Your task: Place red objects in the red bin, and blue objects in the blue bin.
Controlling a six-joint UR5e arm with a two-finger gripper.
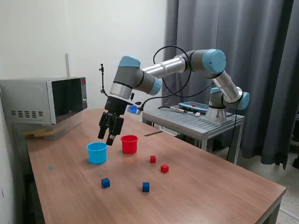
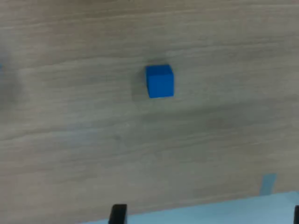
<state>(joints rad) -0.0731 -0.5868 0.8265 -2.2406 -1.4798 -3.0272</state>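
Square blue cube [image 2: 160,81], woodgrain.

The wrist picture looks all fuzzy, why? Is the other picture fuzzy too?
In the wrist view the dark-blue cube and the wood grain of the table look soft and smeared, so it is blurred or out of focus. The exterior view is sharper: the red cup, the light-blue cup and the claw have clear edges, with even light and only faint shadows.

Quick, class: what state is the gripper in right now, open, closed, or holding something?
Gripper: above the blue cup, holding nothing visible; the wrist view shows open fingers.
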